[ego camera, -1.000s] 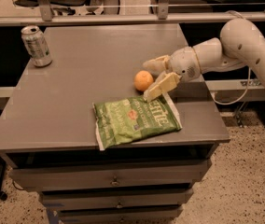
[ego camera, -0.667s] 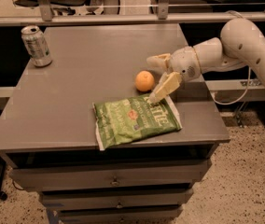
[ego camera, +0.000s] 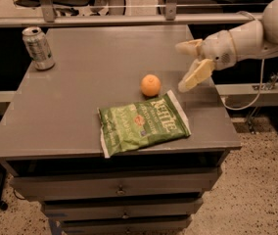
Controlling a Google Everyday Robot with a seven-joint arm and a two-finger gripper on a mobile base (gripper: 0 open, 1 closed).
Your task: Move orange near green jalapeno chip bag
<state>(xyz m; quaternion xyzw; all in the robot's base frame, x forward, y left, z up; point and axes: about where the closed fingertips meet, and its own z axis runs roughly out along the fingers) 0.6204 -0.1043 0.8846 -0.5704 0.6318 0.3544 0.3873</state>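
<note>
Grey counter [ego camera: 80,97], flat top, with drawers [ego camera: 119,190] stacked beneath it. Three loose items sit on the surface.

Orange [ego camera: 150,85]: rests on the counter a little right of centre, with nothing gripping it. Its near side lies just beside the upper right corner of the green jalapeno chip bag [ego camera: 144,124]. Whether the two actually touch cannot be told from this angle; any gap is slight.

Chip bag: lies flat near the front edge, printed face up, white "Kettle" lettering toward its right end. Its long axis is skewed, so the right end sits farther back than the left. White sealed strips show at both ends.

Gripper [ego camera: 180,66]: hangs over the counter's right side, to the right of the orange and clearly apart from it. Fingers [ego camera: 200,72] are spread wide, one on top and one angled down toward the surface, with nothing between them, so released. Whether the lower fingertip touches the counter cannot be told.

Arm [ego camera: 246,35]: white, enters from the right, wrist pointing left.

Soda can [ego camera: 38,48]: silver-green, upright at the back left corner, well apart from the orange, the bag and the gripper.
</note>
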